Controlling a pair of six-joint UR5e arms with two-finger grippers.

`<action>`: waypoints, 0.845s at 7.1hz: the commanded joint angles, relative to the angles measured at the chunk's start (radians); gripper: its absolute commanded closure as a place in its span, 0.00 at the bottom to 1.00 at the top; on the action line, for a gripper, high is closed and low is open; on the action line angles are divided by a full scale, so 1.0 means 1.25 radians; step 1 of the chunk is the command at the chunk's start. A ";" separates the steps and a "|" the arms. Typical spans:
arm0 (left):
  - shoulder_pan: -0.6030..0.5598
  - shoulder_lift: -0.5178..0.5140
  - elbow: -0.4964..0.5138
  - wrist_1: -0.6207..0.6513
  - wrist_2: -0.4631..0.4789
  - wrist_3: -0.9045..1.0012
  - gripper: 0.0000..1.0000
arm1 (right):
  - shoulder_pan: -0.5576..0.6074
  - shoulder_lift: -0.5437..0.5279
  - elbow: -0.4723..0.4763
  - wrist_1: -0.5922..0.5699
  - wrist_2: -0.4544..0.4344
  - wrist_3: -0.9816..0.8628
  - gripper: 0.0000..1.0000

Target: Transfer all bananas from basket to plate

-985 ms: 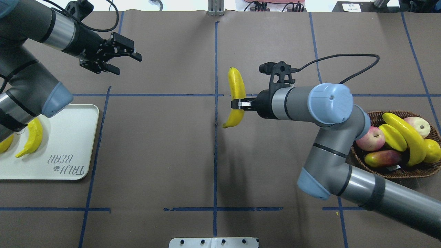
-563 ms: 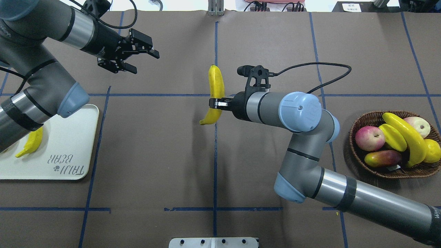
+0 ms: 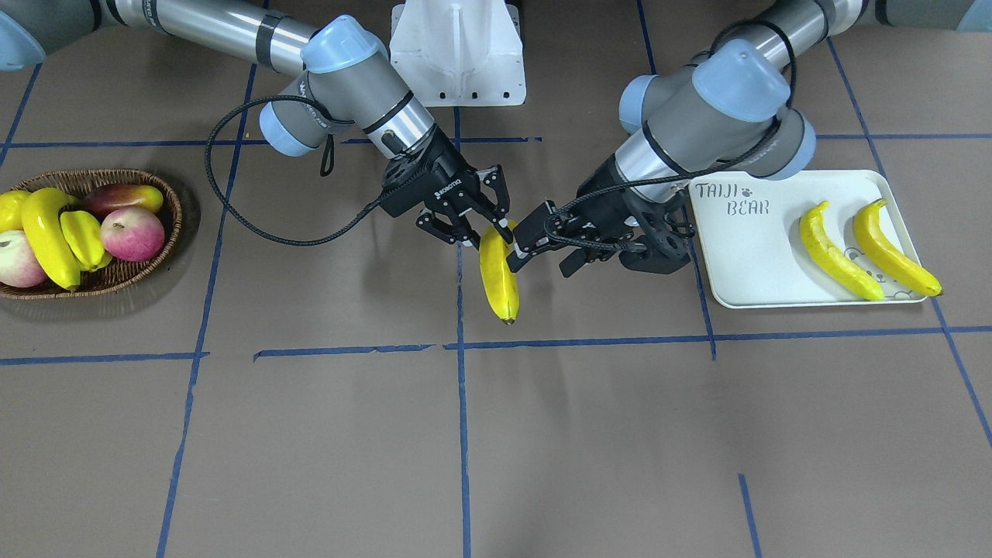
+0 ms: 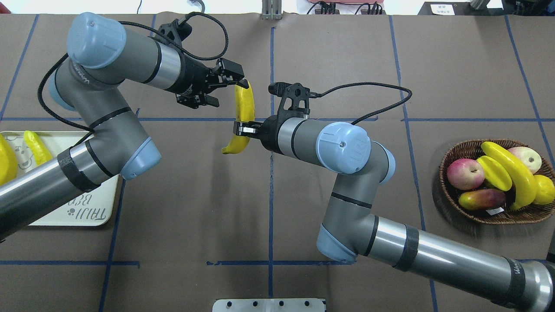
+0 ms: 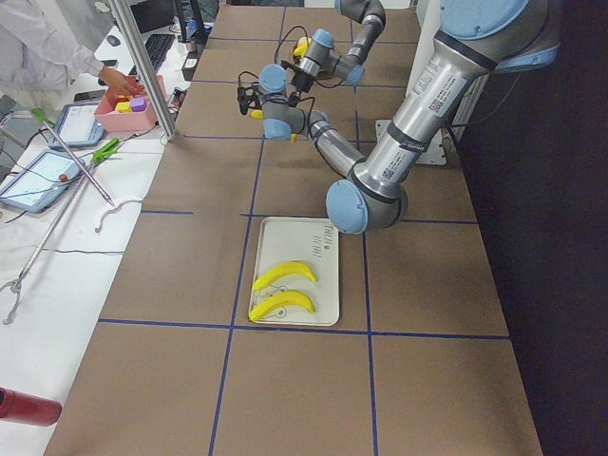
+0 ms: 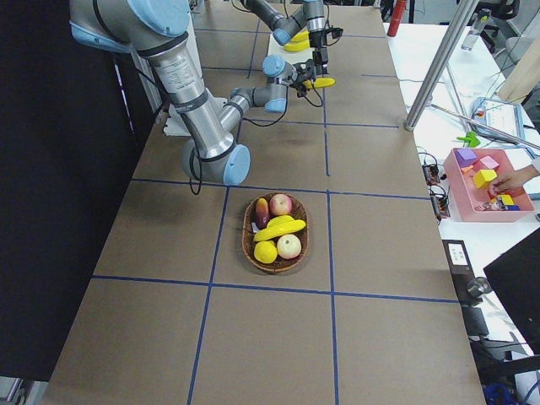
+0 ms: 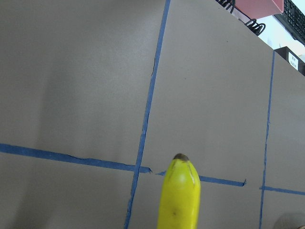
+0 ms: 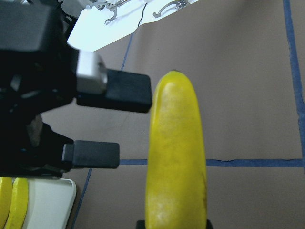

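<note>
Brown and crossed by blue tape lines (image 4: 271, 208), the table (image 4: 195, 195) bore the plate (image 3: 775, 256) at the robot's left with two bananas (image 3: 837, 252), the basket (image 4: 494, 218) at its right holding two more bananas, and, above the middle, the right gripper (image 4: 243, 128) clamping a fifth banana (image 4: 245, 104), the left gripper (image 4: 226, 91) spread wide just beside its far end.

From overhead, the left arm (image 4: 86, 167) covers much of the plate (image 4: 110, 197) (one banana (image 4: 6, 158) cut by the edge).
</note>
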 commanded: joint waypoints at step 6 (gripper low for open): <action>0.017 -0.001 0.006 0.000 0.008 -0.013 0.62 | -0.002 0.016 0.008 0.002 -0.001 0.000 0.96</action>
